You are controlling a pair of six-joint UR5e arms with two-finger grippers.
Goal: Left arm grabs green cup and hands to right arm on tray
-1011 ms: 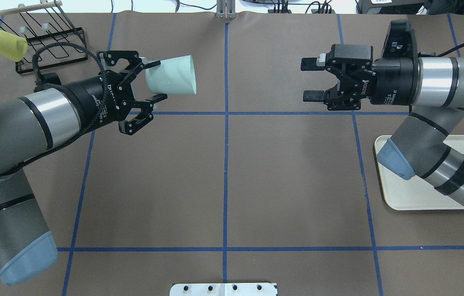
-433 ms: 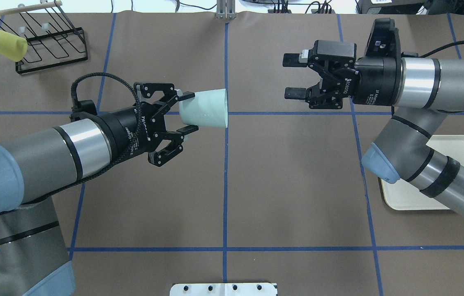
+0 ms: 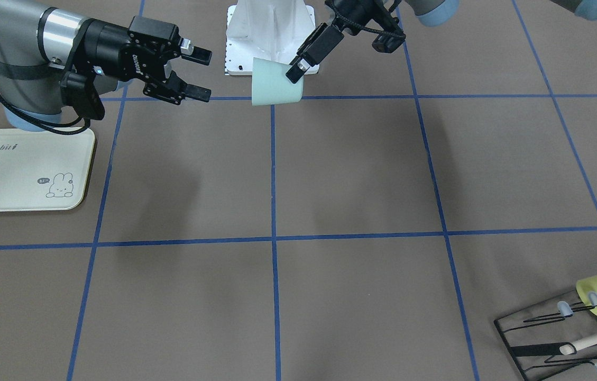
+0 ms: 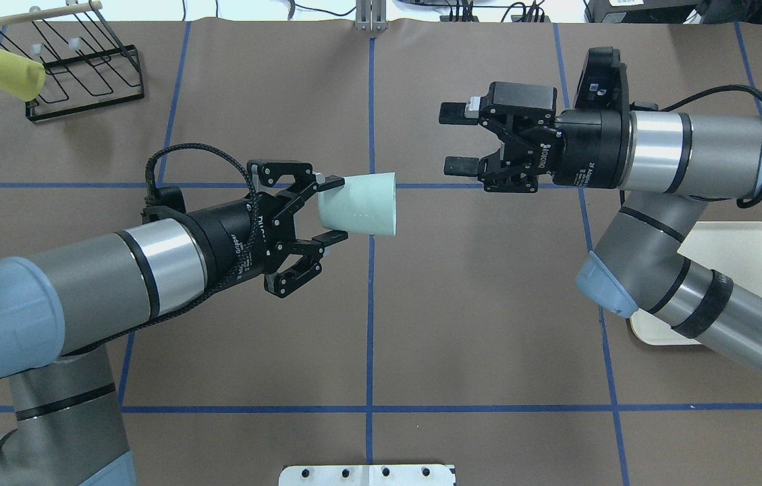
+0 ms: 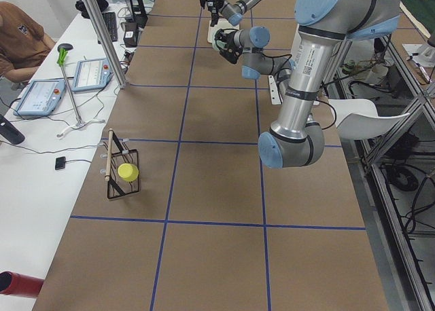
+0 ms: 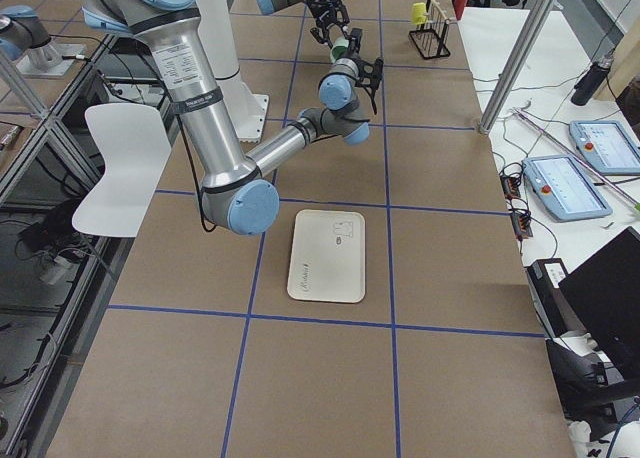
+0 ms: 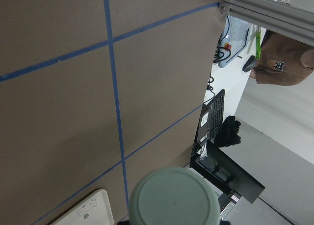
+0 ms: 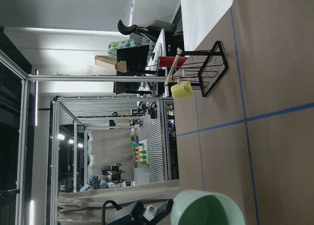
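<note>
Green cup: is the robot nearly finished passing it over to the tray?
About halfway. Done: the left gripper holds the green cup sideways above the table. In hand: its open mouth faces the open right gripper, with a gap between them. Left: the right gripper must take it and set it on the tray.

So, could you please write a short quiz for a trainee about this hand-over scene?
1. True or false: the left gripper holds the green cup sideways, mouth toward the right gripper.
2. Which gripper is open? A) left B) right C) both
3. Fill in: the yellow-green cup hangs on the black wire ___.
Key: 1 true; 2 B; 3 rack.
</note>
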